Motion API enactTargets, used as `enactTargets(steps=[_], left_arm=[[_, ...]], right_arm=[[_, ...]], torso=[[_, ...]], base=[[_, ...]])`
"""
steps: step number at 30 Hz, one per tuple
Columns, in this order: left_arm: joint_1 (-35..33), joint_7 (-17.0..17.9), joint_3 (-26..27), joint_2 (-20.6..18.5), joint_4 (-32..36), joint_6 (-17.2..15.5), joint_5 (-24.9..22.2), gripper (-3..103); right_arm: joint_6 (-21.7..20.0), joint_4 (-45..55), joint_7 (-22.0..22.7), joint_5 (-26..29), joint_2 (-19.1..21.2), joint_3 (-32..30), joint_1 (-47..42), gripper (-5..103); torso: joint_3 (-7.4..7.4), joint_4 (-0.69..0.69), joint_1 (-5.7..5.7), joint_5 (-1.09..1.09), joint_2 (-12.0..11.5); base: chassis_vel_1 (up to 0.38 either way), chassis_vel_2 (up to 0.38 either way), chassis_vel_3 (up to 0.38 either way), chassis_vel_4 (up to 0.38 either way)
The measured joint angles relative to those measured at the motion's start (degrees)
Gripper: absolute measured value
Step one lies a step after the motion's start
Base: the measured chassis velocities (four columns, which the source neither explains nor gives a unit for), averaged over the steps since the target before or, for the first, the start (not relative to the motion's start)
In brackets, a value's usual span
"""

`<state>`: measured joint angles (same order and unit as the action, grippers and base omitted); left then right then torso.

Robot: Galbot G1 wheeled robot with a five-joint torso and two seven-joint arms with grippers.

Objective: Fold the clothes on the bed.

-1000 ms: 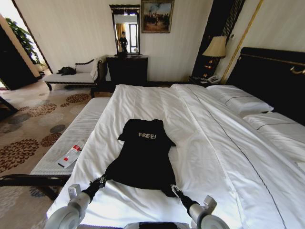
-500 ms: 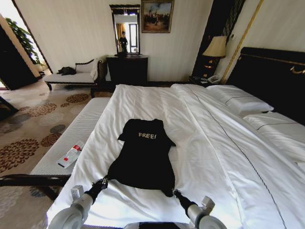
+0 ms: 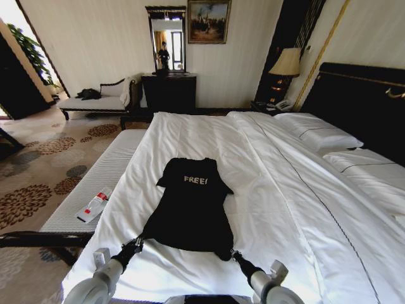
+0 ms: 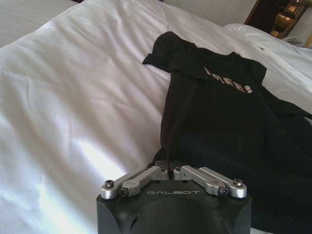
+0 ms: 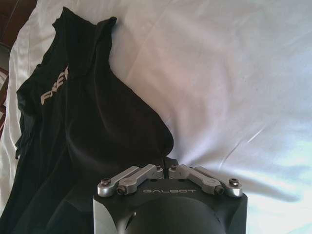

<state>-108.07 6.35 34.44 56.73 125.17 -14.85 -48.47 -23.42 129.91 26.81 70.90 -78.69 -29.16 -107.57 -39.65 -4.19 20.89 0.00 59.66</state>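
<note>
**Both grippers pinching the T-shirt's near hem**

A black T-shirt [image 3: 192, 206] lies flat near the foot of the bed [image 3: 278, 190], on the white duvet, collar end away from the robot. The left gripper [image 3: 135, 243] and right gripper [image 3: 233, 254] each have their fingers closed on one corner of the near hem, judged to be so that the hem can be carried evenly for a fold. The chest print reads "FREE!"; each gripper body is marked "GALBOT".
</note>
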Motion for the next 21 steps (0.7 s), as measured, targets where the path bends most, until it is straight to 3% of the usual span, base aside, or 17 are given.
enactTargets(steps=[14, 21], left_arm=[[-9.0, 0.4, 7.3, 3.2, 4.7, 0.8, -0.4, 0], [-11.5, 0.1, 8.7, 4.5, 5.2, 1.4, 0.3, 0]], right_arm=[[-3.4, 5.6, 1.9, 5.4, 3.3, -9.0, -5.4, 0], [-3.9, 5.8, 1.9, 4.6, 3.5, -9.8, -8.0, 0]], torso=[[0.00, 0.00, 0.00, 0.00, 0.0], [0.00, 0.00, 0.00, 0.00, 0.0]], base=[[0.000, 0.000, 0.000, 0.000], [0.000, 0.000, 0.000, 0.000]])
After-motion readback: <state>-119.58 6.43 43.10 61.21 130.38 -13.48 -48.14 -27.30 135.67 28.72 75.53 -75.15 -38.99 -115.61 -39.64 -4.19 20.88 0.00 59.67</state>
